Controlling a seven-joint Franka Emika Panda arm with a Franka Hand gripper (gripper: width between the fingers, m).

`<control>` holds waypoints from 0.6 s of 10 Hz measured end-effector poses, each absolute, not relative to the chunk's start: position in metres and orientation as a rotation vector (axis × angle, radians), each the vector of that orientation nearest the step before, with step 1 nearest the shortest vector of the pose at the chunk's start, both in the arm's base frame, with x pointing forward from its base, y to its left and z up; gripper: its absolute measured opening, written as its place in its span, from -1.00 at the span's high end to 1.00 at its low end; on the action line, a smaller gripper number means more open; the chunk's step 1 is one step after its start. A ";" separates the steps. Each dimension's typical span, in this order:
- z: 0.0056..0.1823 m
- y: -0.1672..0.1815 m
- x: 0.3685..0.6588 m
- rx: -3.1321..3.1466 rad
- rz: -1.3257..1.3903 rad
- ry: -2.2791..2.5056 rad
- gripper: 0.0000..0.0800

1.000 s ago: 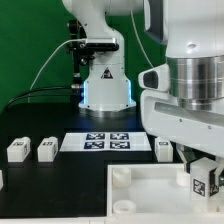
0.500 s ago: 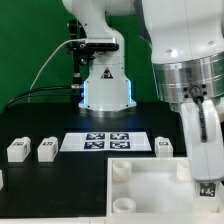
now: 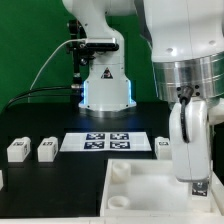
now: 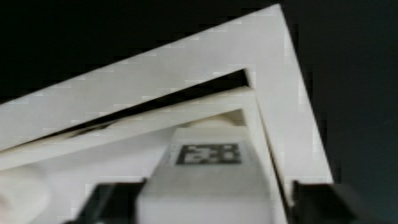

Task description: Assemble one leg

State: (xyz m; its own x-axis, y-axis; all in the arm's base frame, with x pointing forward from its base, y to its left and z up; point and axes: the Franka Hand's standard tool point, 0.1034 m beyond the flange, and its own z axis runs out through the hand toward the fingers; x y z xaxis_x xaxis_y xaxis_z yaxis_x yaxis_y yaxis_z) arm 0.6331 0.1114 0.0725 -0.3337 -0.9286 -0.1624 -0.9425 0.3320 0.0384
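Note:
My gripper point(image 3: 198, 184) hangs over the right side of the large white panel point(image 3: 150, 188) at the front. In the wrist view the gripper point(image 4: 210, 198) is opening around a leg point(image 4: 210, 160). The leg is a white block with a black-and-white tag, loose between the two dark fingers point(image 4: 118, 202). It points at a corner of the panel point(image 4: 160, 90). In the exterior view my hand mostly hides the released leg. Three more legs stand on the black table: two at the exterior view's left point(image 3: 17, 150) point(image 3: 47, 150) and one at its right point(image 3: 165, 147).
The marker board point(image 3: 108, 142) lies behind the panel in the middle. The robot's base point(image 3: 105, 85) stands at the back with cables running to the exterior view's left. Round corner sockets point(image 3: 121, 172) rise from the panel. Another white part shows at the left edge point(image 3: 2, 179).
The wrist has turned, but the released leg still shows its tag to the exterior view. The gripper now hangs upright over the panel's right side.

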 end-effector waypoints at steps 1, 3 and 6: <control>0.072 0.114 0.632 -1.748 0.192 2.468 -0.38; 0.081 0.129 0.627 -1.763 0.191 2.443 -0.59; 0.098 0.140 0.628 -1.770 0.185 2.413 -0.62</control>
